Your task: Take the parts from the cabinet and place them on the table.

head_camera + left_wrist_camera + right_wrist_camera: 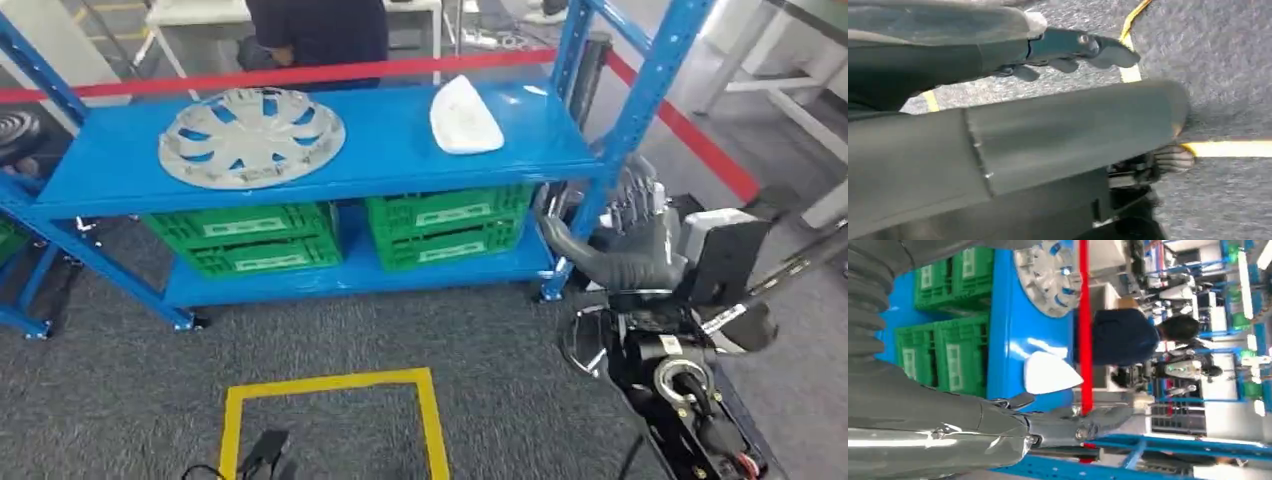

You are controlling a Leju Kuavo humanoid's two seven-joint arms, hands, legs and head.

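Right hand (630,235): raised empty, fingers apart, beside the shelf post (625,120).
Left hand (1073,50): hanging empty, fingers apart.
Risk: reaching for the white part (465,115), the arm may be clipping that post.

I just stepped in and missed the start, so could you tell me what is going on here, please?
The humanoid robot stands facing a blue shelving rack. A silver wheel cover and a white part lie on the rack's top shelf, untouched, with green crates on the shelf below. The right hand is raised beside the rack's right post, open and holding nothing. The left hand hangs over the carpet near yellow floor tape. A person stands behind the rack.
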